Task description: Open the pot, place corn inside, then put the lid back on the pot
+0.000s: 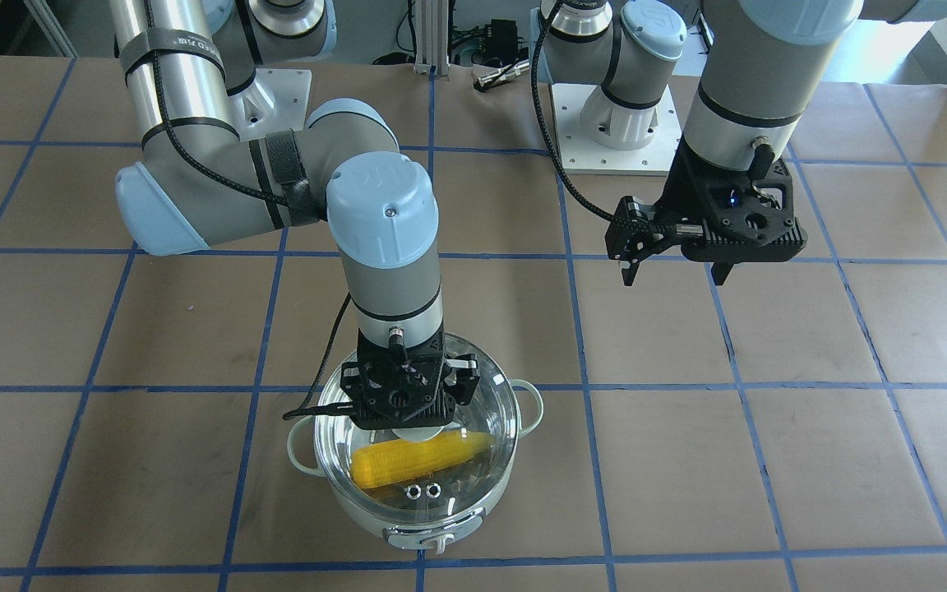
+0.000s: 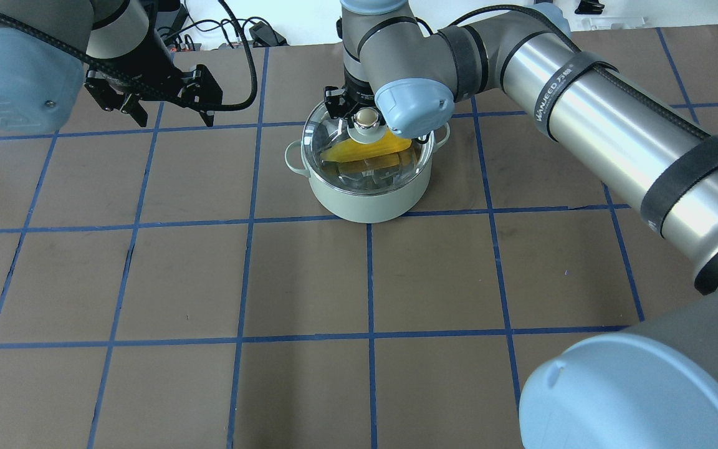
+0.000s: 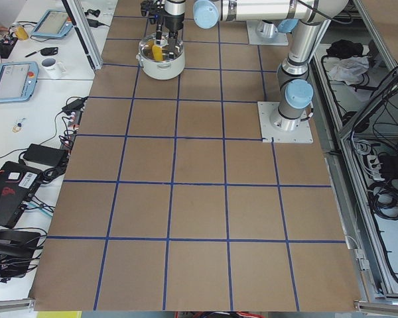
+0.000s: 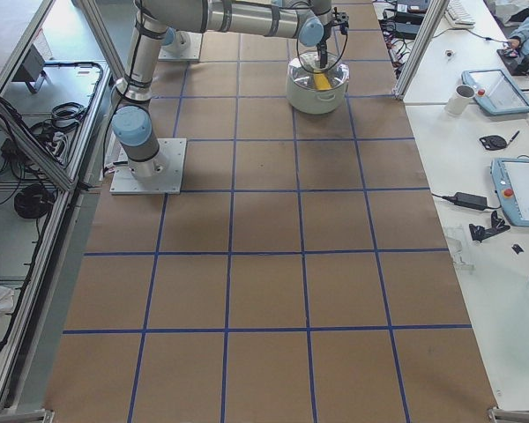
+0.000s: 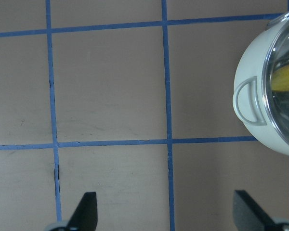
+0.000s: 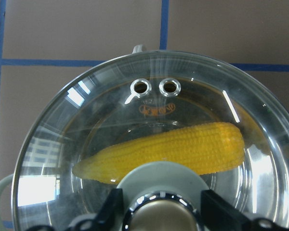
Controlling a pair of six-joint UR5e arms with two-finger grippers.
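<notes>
The pale mint-green pot (image 1: 375,526) stands on the table with the clear glass lid (image 1: 473,481) seated on it. The yellow corn (image 1: 420,459) lies inside and shows through the glass in the right wrist view (image 6: 183,149). My right gripper (image 1: 420,427) points straight down over the pot, its fingers (image 6: 111,209) opening on both sides of the lid's beige knob (image 6: 159,219). My left gripper (image 1: 675,275) is open and empty, hovering above the table well to the pot's side. The pot's loop handle (image 5: 250,101) shows at the right edge of the left wrist view.
The table (image 2: 309,280) is brown paper with a grid of blue tape lines. The arms' base plates (image 1: 613,123) stand at the robot's edge. Side benches with tablets, a mug (image 4: 464,97) and cables lie beyond the table's edge.
</notes>
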